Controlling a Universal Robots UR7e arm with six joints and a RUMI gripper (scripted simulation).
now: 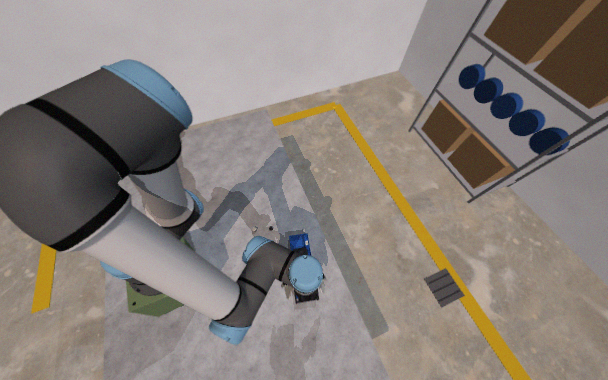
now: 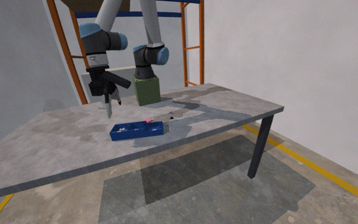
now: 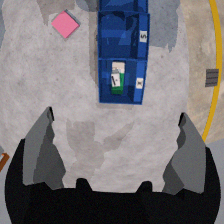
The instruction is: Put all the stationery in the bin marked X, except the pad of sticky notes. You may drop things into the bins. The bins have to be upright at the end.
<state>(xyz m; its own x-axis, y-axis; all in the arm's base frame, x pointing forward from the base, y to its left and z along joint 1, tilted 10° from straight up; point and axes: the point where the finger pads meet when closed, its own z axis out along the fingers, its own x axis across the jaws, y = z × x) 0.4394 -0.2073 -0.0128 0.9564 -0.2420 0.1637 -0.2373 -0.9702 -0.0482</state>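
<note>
The arm reaches out from its green pedestal point(image 2: 146, 89) at the far side of the table point(image 2: 224, 103), upper links rising out of the exterior view and the wrist turned so the tool points straight down. The gripper point(image 2: 112, 104) hangs above the table surface, just left of and behind the near-left end of the blue bin tray point(image 2: 136, 131), clear of it and touching nothing. Its jaws are spread wide and released, with nothing between them (in the wrist view the two grey fingers stand at the left and right edges, bare table between).

The tray lies flat and upright on the table, a row of compartments. In the wrist view, the compartment marked X point(image 3: 139, 82) holds small items: a white piece point(image 3: 118, 67) and a green-and-white one point(image 3: 116, 84) just beside it. The neighbouring compartment is marked S point(image 3: 143, 35). The pink pad of sticky notes point(image 3: 65, 24) rests on the table left of the tray, apart from it.
</note>
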